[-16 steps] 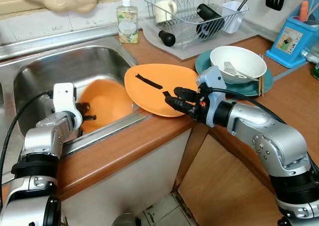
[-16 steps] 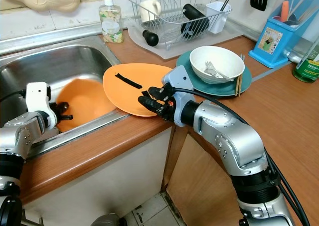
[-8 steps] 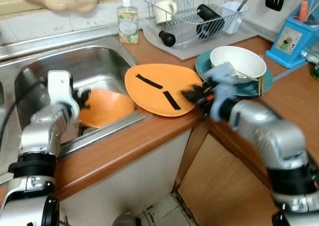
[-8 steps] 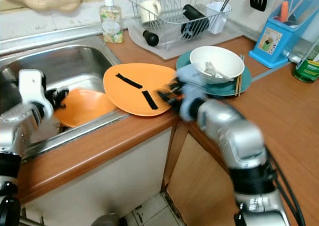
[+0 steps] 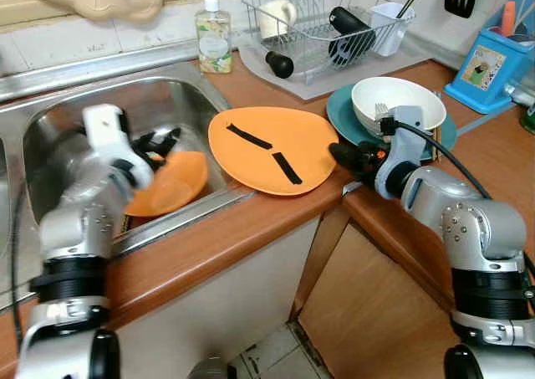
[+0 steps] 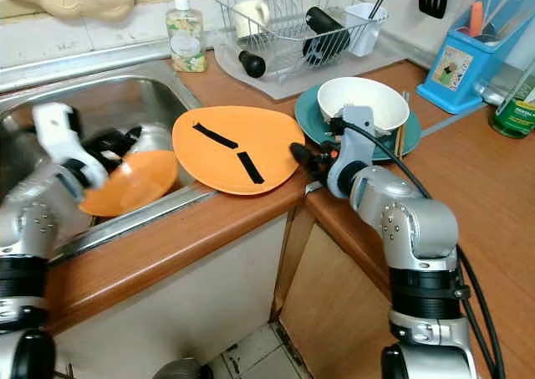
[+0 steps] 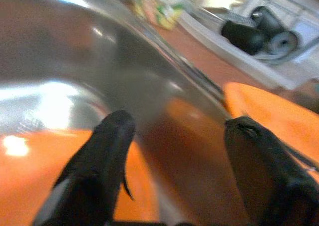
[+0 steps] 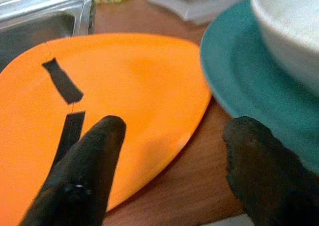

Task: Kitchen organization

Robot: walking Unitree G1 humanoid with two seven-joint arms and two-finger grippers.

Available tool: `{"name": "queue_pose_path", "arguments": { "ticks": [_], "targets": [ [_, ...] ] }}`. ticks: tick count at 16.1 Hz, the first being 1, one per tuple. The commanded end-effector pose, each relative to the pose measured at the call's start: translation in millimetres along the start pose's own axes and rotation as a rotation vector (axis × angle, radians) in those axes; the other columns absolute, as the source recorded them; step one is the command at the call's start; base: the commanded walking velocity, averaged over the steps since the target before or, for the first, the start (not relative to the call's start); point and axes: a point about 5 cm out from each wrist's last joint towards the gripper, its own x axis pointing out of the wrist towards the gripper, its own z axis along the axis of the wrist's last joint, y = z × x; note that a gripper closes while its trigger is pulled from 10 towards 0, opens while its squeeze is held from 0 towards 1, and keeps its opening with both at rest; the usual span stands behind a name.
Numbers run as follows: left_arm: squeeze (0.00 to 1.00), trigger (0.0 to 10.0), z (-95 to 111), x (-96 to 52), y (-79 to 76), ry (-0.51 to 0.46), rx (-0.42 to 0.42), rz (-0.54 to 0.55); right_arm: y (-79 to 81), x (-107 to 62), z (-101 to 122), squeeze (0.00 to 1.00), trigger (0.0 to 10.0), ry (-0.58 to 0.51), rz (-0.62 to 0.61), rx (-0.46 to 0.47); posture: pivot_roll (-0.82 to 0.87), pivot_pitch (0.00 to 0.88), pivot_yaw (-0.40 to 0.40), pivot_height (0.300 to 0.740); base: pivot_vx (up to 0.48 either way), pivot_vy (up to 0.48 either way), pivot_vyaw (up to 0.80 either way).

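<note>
Orange plate (image 5: 272, 147) with two black strips lies on the wooden counter (image 5: 217, 237) beside the sink (image 5: 100, 120). Just off its rim the right gripper (image 5: 344, 156) hovers, fingers spread. Above the sink, the left gripper (image 5: 159, 142), fingers apart, sits over an orange bowl (image 5: 167, 186).
</note>
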Motion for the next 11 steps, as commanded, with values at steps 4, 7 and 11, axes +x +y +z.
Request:
{"name": "queue_pose_path", "arguments": {
  "ticks": [4,7,11],
  "targets": [
    [0.00,10.0,2.8,13.8,-18.4,0.000,-0.192,-0.073,4.3,3.9,-8.9,0.00,10.0,0.064,0.032,0.091,0.01,0.000,0.014,0.740,0.000,0.000,0.00],
    [0.00,10.0,-8.1,19.6,-23.6,0.042,-0.295,-0.095,10.1,9.8,-14.2,0.00,10.0,0.087,0.064,0.132,0.00,0.000,0.019,0.740,0.000,0.000,0.00],
    [0.00,10.0,-27.7,31.7,-32.3,0.144,-0.275,-0.111,30.3,16.4,-13.9,0.00,10.0,0.081,0.179,0.143,0.00,0.000,0.025,0.740,0.000,0.000,0.00]
  ]
}}
